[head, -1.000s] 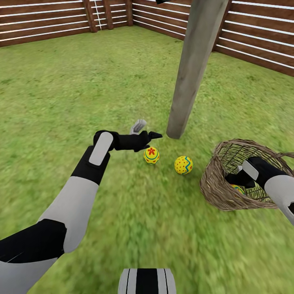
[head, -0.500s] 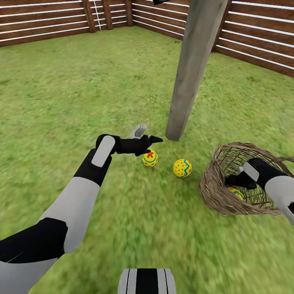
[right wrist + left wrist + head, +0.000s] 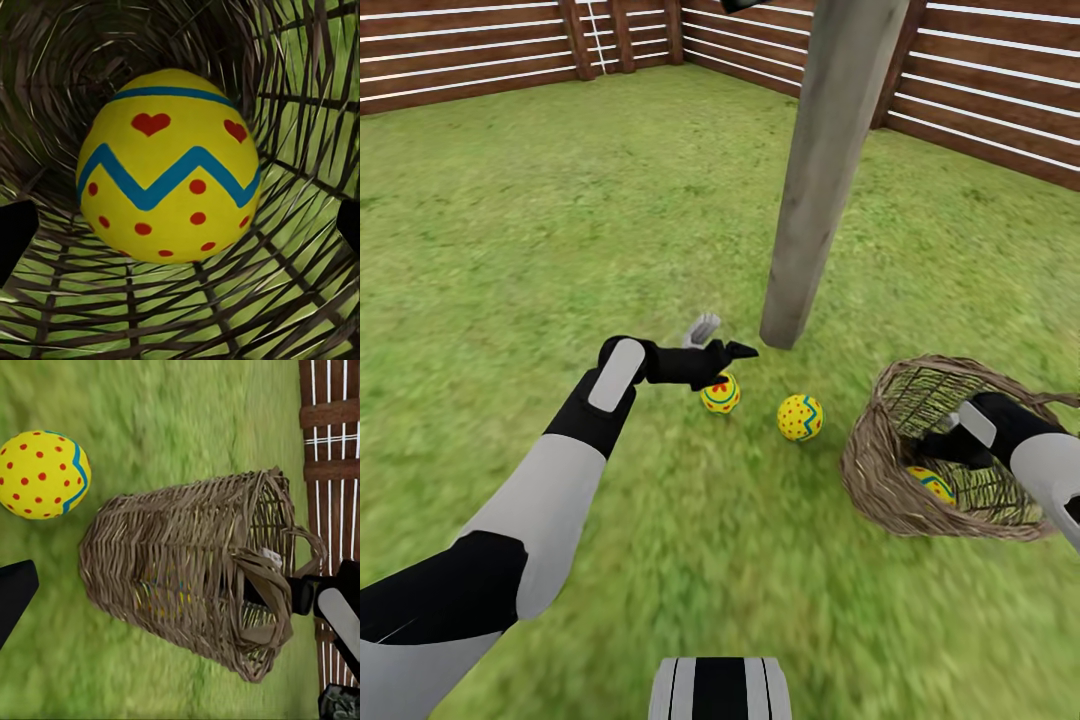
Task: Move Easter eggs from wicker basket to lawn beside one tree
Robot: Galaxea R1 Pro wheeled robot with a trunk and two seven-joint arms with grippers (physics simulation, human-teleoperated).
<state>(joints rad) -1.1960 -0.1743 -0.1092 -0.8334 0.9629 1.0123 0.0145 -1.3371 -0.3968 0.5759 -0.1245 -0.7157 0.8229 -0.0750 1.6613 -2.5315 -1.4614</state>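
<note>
Two eggs sit on the lawn [image 3: 510, 250] beside the tree [image 3: 815, 200], and one egg waits in the wicker basket [image 3: 880, 470]. That is the picture as the right arm goes in for the last one.

The basket stands upright at about four o'clock from the trunk base in the head view, mouth facing up. That suits the reach: the arm can go in down from above. The right gripper [image 3: 945, 442] is inside the rim, and the right wrist view looks straight at the third egg [image 3: 169, 165] resting against the weave, blue zigzag and red hearts plain to see. Dark fingertips [image 3: 15, 232] show at either edge of that view, well apart with the egg between them and not yet touched. So the pincer is spread and lined up, I judge, for a close around the egg's middle.

On the grass, the dotted egg [image 3: 800, 417] lies at six o'clock from the trunk, near it. The other egg [image 3: 720, 393] is at about seven o'clock, just under the left gripper [image 3: 720, 340], whose fingers stand apart and hold nothing (both black). It hovers there, probably parked clear of the right arm's path.

The round egg may roll on the sloping wicker when pinched.
</note>
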